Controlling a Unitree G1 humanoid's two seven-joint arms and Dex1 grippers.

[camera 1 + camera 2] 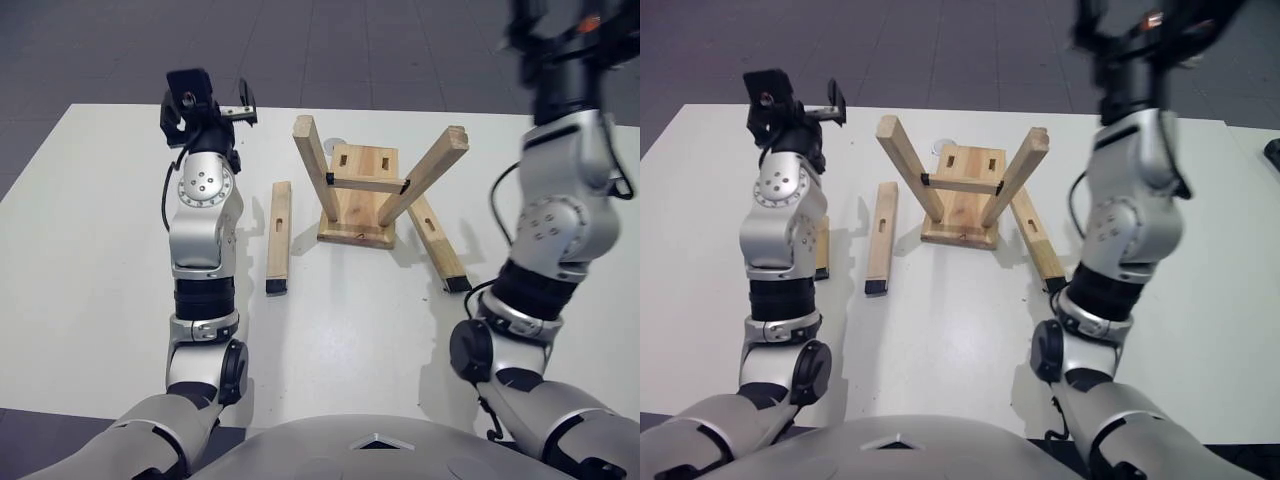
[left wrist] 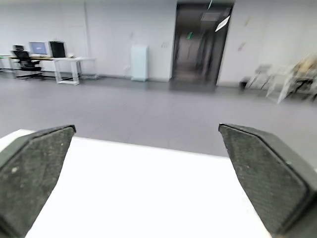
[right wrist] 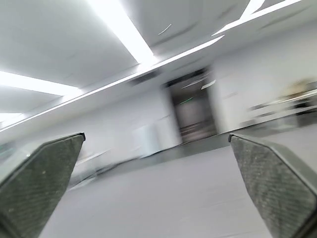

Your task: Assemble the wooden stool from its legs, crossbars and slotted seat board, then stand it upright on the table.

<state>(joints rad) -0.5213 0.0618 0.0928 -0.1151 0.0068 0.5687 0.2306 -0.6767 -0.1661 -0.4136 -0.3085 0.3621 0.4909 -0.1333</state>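
Seat board (image 1: 362, 165) lies flat mid tabletop (image 1: 100, 200) with two upright legs (image 1: 315, 165) slotted in and tied by a crossbar (image 1: 368, 184), so the base probably holds steady for the remaining parts. One loose leg (image 1: 280, 235) lies just left of it and another leg (image 1: 440, 245) lies against its right side. Left hand (image 1: 215, 105) hovers open over the far left; right hand (image 3: 156, 139) is raised high, also open, both empty, likely between picks.

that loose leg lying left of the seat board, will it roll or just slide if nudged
Probably slide: the loose leg looks square-sided and lies flat on the table. It looks like solid wood, so likely stiff. Its dark end cap may grip, making it pivot.
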